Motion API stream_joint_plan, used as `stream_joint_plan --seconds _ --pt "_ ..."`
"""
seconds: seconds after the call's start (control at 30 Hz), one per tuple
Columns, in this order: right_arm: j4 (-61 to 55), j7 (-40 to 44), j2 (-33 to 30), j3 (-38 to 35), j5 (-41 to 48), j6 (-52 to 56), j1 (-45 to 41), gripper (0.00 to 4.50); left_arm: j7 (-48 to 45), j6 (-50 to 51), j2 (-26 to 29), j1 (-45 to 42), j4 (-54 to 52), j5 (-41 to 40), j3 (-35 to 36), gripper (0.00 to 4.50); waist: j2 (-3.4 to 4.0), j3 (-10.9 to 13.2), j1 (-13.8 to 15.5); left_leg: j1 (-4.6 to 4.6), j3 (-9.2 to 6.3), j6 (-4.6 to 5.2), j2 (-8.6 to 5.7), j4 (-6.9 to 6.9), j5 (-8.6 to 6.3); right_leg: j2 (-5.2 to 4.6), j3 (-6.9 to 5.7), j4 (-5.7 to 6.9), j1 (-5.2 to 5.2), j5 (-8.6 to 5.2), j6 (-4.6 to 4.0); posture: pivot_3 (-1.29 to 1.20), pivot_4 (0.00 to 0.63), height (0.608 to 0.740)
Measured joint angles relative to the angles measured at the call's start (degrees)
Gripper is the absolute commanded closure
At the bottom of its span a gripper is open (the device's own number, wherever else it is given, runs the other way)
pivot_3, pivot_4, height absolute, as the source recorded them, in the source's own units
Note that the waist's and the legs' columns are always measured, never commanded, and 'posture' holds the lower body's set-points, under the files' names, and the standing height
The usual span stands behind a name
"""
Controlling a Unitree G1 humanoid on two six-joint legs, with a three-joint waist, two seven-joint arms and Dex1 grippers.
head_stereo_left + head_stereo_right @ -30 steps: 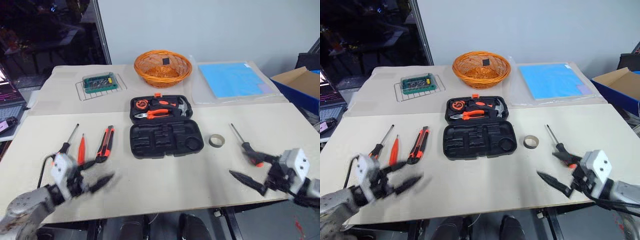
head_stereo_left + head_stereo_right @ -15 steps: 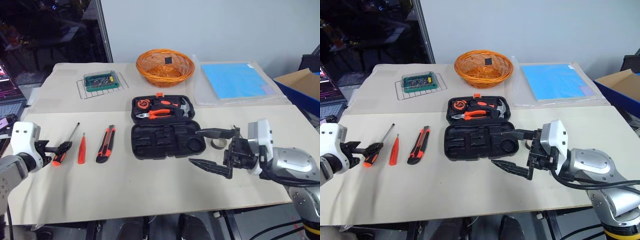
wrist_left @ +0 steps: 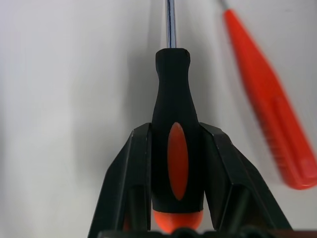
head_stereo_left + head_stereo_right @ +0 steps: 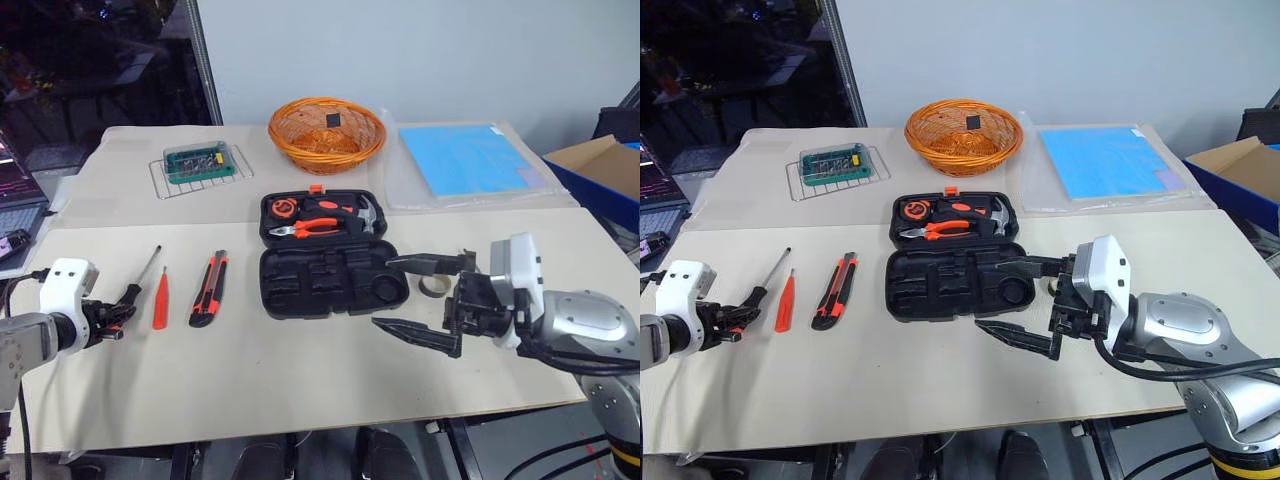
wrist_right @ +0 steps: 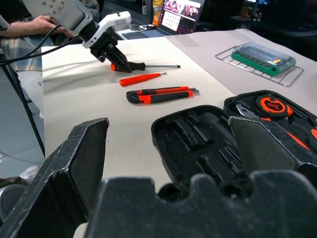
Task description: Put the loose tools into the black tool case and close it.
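Note:
The black tool case [image 4: 330, 270] lies open mid-table, its near half holding bare recesses. To its left lie an orange-and-black utility knife [image 4: 209, 288], a small orange screwdriver [image 4: 160, 300] and a long black-and-orange screwdriver [image 4: 135, 285]. My left gripper [image 3: 174, 130] is shut on that long screwdriver's handle [image 3: 171, 89], one finger pressing each side, and the tool rests on the table. My right gripper [image 4: 383, 292] hovers open by the case's right end, pointing left. The greyish tape ring [image 4: 433, 285] sits just behind it.
Pliers, a hammer and a tape measure [image 4: 320, 215] fill the case's far half. Behind stand an orange wicker basket [image 4: 326, 132], a green bit box on a wire rack [image 4: 200, 162] and a blue sheet [image 4: 465, 158]. A cardboard box [image 4: 600, 165] sits off the right edge. A person [image 5: 29, 29] sits beyond the table's left end.
My left gripper moved left to the long screwdriver's handle and shut on it. My right gripper swung from the table's right front corner to the case's right end, staying open.

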Motion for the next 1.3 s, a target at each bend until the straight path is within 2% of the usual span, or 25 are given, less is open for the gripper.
stream_joint_plan --seconds 0.17,0.23,0.3,0.33,0.43,0.47,0.57,0.73,0.97,1.13,1.2,1.3 --pt "-0.6 -1.2 1.6 -1.7 1.7 -0.2 2.0 0.0 -10.1 -2.6 2.0 -4.9 -2.2 -4.0 0.5 3.6 -0.12 0.0 0.5 -0.1 0.02 -0.02 -0.04 0.02 0.02 -0.05 -0.07 0.02 -0.05 0.02 -0.03 0.0 0.15 0.74" --pt "-1.4 -2.1 1.8 -4.1 2.2 -0.5 4.2 0.0 -17.3 -4.5 6.0 -10.0 -6.7 -4.1 -5.9 3.6 -0.2 0.0 1.0 -0.14 0.04 -0.02 -0.1 0.03 0.02 -0.09 -0.11 -0.01 -0.01 0.02 -0.03 0.0 0.15 0.74" --pt "-2.2 -3.1 1.8 -6.9 2.2 -0.5 7.7 0.0 -22.9 -7.8 6.1 -19.0 -9.8 -1.6 -15.8 3.6 -0.13 0.0 1.9 -0.13 0.13 0.0 -0.18 0.04 0.01 -0.18 -0.12 -0.03 0.11 0.02 0.01 0.0 0.15 0.74" --pt "-2.7 -3.4 1.8 -7.9 2.2 -0.5 9.5 0.0 -25.2 -9.5 5.2 -22.8 -10.2 0.3 -20.7 3.6 -0.13 0.0 1.9 -0.12 0.2 0.02 -0.18 0.04 0.01 -0.16 -0.08 -0.03 0.35 0.04 0.03 0.0 0.15 0.74" --pt "-3.9 -3.3 1.0 -13.0 1.7 -0.7 17.2 0.0 -28.6 -13.1 -3.0 -34.4 -4.5 7.8 -34.6 3.6 -0.1 0.0 2.3 -0.13 0.19 0.34 -0.17 0.23 0.19 0.09 -0.08 0.01 0.46 0.18 0.3 0.0 0.15 0.74" --pt "-4.2 -3.2 0.9 -14.4 1.6 -0.7 18.7 0.0 -29.3 -14.2 -5.0 -36.6 -2.3 9.9 -37.7 3.6 -0.11 0.0 2.3 -0.13 0.18 0.62 -0.1 0.29 0.34 0.23 -0.06 -0.02 0.49 0.22 0.37 0.0 0.15 0.74" --pt "-5.4 -2.9 0.6 -20.3 1.6 -0.9 24.8 0.0 -31.3 -20.1 -12.1 -44.6 8.7 18.1 -46.5 3.6 -0.15 0.0 1.6 -0.13 0.06 0.69 -0.01 0.37 0.34 0.41 0.03 0.01 0.49 0.02 0.71 0.0 0.15 0.74" --pt "-7.8 -2.1 0.7 -25.9 1.7 -1.2 30.0 0.0 -32.3 -30.6 -19.9 -51.5 25.3 28.0 -52.4 3.6 -0.16 0.0 1.1 -0.13 0.02 0.73 0.15 0.41 0.32 0.52 0.17 0.0 0.46 0.0 0.71 0.0 0.15 0.74" --pt "-11.8 -3.6 2.3 -27.9 2.0 -1.5 33.6 0.0 -33.4 -44.8 -24.7 -58.8 45.4 37.5 -54.9 3.6 -0.19 0.0 1.4 -0.25 -0.06 0.86 0.16 0.63 0.24 0.49 0.1 0.01 0.47 -0.09 0.58 0.0 0.15 0.74" --pt "-13.3 -4.5 3.2 -28.0 2.0 -2.1 35.0 0.0 -33.3 -53.6 -27.1 -62.2 54.0 42.1 -54.9 3.6 -0.19 0.0 1.4 -0.39 -0.09 1.04 0.17 0.99 0.12 0.44 0.1 0.02 0.53 -0.12 0.57 0.0 0.15 0.74" --pt "-13.4 -4.7 3.5 -28.0 2.0 -2.4 35.4 0.0 -33.5 -56.5 -27.8 -62.9 56.5 43.2 -54.8 2.6 -0.19 0.0 1.4 -0.39 -0.09 1.05 0.16 1.04 0.11 0.41 0.09 0.02 0.55 -0.1 0.6 0.0 0.15 0.74" --pt "-13.5 -5.1 3.6 -28.0 1.9 -2.8 35.6 0.0 -34.7 -58.6 -28.4 -63.1 58.0 43.8 -53.4 1.69 -0.19 0.0 1.5 -0.38 -0.1 1.05 0.16 1.05 0.11 0.4 0.08 0.04 0.56 -0.09 0.62 0.0 0.15 0.74"
